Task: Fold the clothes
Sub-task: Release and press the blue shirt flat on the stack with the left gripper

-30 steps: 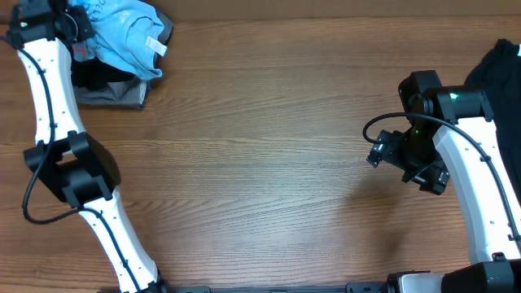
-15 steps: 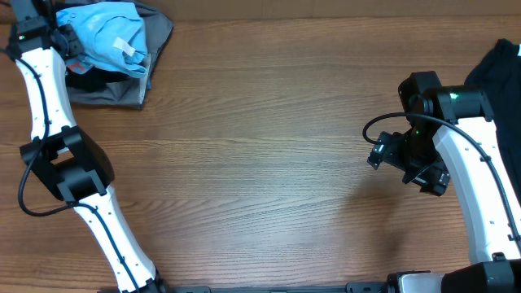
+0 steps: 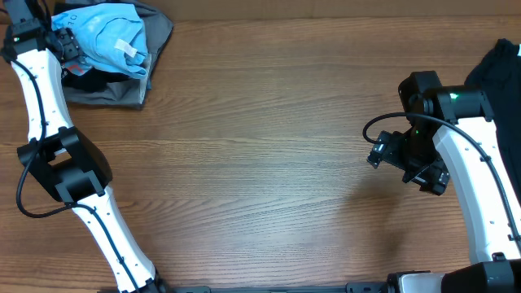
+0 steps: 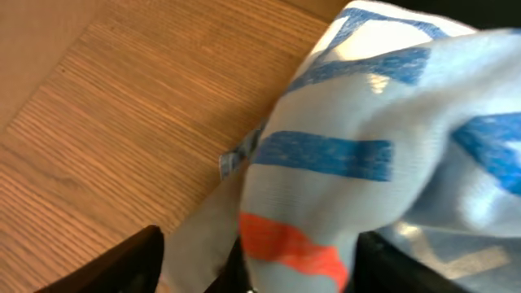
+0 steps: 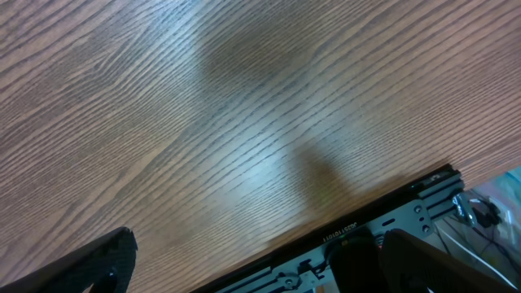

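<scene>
Well, L claw (image 4: 259, 262) spread wide, blue tee (image 4: 366, 138) bunched between its jaws, prob. loose; R claw (image 5: 252, 264) wide open, empty.

A wooden tabletop (image 3: 260, 146) with brown grain running lengthwise fills most of the scene. In the right wrist view, a black metal rail (image 5: 391, 224) with small holes runs along one edge, with a few wires (image 5: 480, 210) beyond it. In the left wrist view, a plain tan surface (image 4: 41, 41) shows past the tabletop's edge.

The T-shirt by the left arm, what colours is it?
Light blue T-shirt with darker blue bars and a red-orange patch; the left wrist view shows it best.
</scene>
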`<state>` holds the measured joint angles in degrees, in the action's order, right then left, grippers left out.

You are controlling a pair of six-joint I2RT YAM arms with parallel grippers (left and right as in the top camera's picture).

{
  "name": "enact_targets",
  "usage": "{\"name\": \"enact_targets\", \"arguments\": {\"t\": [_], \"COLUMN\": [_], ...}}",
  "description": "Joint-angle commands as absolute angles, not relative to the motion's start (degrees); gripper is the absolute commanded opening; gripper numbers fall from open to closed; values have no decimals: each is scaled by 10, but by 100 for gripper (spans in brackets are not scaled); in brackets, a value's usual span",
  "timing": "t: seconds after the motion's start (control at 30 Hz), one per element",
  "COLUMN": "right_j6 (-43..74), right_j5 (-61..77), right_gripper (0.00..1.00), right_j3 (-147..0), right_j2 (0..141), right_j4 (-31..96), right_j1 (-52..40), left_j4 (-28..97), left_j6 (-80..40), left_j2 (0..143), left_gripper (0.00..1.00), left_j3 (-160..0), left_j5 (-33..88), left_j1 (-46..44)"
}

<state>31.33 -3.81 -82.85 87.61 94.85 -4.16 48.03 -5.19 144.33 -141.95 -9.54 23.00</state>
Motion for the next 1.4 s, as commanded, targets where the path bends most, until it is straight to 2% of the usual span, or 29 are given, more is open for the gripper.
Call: {"name": "enact_targets", "arguments": {"t": [0.0, 0.23, 0.37, 0.4, 0.53, 0.57, 0.6, 0.7, 0.93, 1.13, 1.3, 1.37], "right_j6": [317, 317, 315, 315, 315, 315, 315, 315, 315, 315, 316, 315], "right_j5": [-38, -38, -38, -38, -38, -38, -38, -38, -38, -38, -38, -38], "right_gripper": [100, 100, 100, 100, 100, 100, 100, 100, 100, 100, 100, 100], "right_j3": [-837, -837, -837, -837, -837, -837, -837, -837, -837, -837, -837, -837], "right_j2": [872, 872, 872, 872, 872, 872, 872, 872, 872, 872, 872, 872], "right_j4": [946, 938, 931, 931, 931, 931, 931, 933, 927, 929, 932, 932], "right_j1": [-41, -41, -41, -41, -41, -41, -41, -41, -41, -41, -41, -41], "left_j4": [486, 491, 504, 507, 510, 511, 513, 517, 498, 400, 356, 358], "left_j6": [-62, -78, -93, -97, -109, -114, -123, -145, -181, -223, -220, -199], "left_j2": [1411, 1333, 1301, 1299, 1310, 1317, 1324, 1353, 1437, 1507, 1524, 1516], "left_gripper": [82, 82, 76, 72, 41, 29, 21, 4, 4, 5, 14, 22], "left_j3": [-1434, -1435, -1435, -1435, -1433, -1433, -1433, -1433, -1433, -1433, -1433, -1439], "left_j5": [-103, -97, -94, -88, -35, -33, -33, -33, -33, -1, 43, 41], "left_j1": [227, 215, 202, 198, 181, 177, 173, 160, 146, 136, 115, 107]}}
